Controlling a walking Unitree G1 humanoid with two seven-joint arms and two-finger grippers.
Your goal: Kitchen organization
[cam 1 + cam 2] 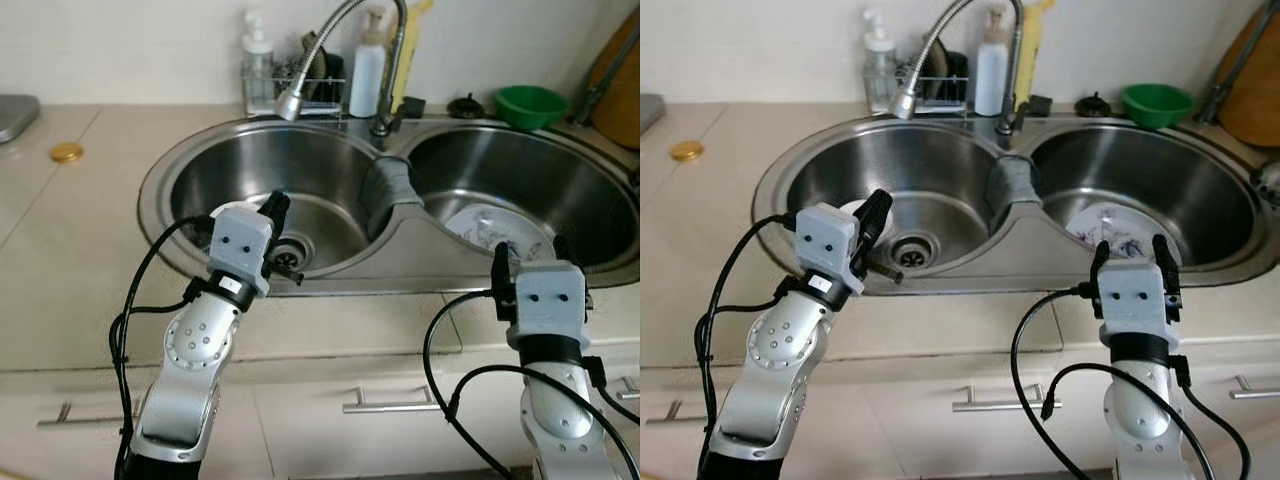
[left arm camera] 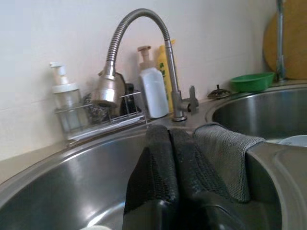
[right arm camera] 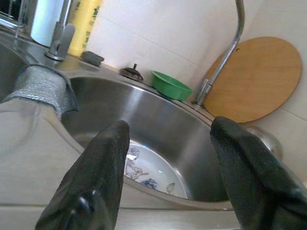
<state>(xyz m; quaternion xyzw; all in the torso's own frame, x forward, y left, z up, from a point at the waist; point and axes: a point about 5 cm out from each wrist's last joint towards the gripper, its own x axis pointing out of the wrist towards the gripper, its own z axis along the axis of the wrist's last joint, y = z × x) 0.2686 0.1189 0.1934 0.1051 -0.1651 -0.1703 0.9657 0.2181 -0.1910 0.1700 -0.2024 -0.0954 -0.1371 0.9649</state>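
From the head views, I am hovering my left gripper [image 1: 878, 215] over the left basin, and my right gripper [image 1: 1132, 250] at the near rim of the sink [image 1: 330, 285].

Left wrist: fingers pressed together, pointing at the draped grey cloth [image 2: 225, 153].

Right wrist: fingers spread, near the patterned plate [image 3: 153, 175] lying in the right basin.
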